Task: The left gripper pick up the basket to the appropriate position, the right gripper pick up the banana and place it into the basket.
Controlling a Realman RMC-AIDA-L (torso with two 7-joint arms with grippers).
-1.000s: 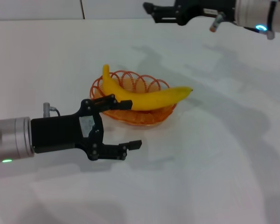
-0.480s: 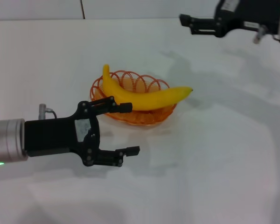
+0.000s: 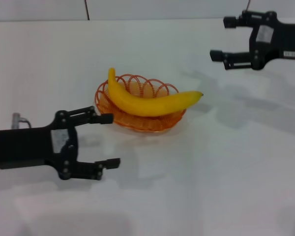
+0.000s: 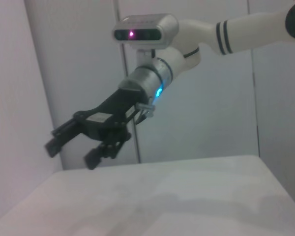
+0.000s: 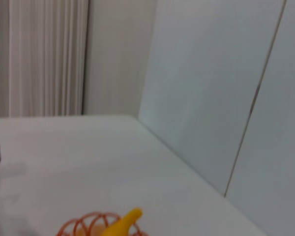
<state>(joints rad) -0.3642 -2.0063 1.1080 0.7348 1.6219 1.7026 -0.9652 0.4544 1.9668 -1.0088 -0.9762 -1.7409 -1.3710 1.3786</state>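
While both grippers sit clear, banana (image 3: 150,102) lies in basket (image 3: 160,121) on white table (image 3: 226,167)
Banana: smooth, bright yellow, curved, longer than the orange wire-loop basket; long axis runs across the basket, stem end tipped up over its left rim, dark tip poking past its right rim. Left gripper (image 3: 108,141) near the basket's front-left, jaws spread, holding nothing. Right gripper (image 3: 223,38) well apart at the basket's far right, jaws also spread and empty
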